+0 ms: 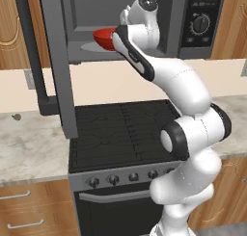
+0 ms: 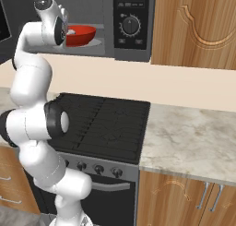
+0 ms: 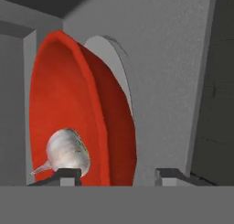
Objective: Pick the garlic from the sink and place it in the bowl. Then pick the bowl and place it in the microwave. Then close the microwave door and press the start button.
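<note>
Nowhere readable writing; microwave [image 2: 131, 22] buttons blurred.

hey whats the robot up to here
The robot arm is reaching into the open microwave above the stove. The red bowl sits on the round plate inside it, with the garlic in the bowl. The claw is right at the bowl's rim, jaws apart on either side of it. The microwave door hangs wide open, so closing it and pressing start are not yet done.
</note>
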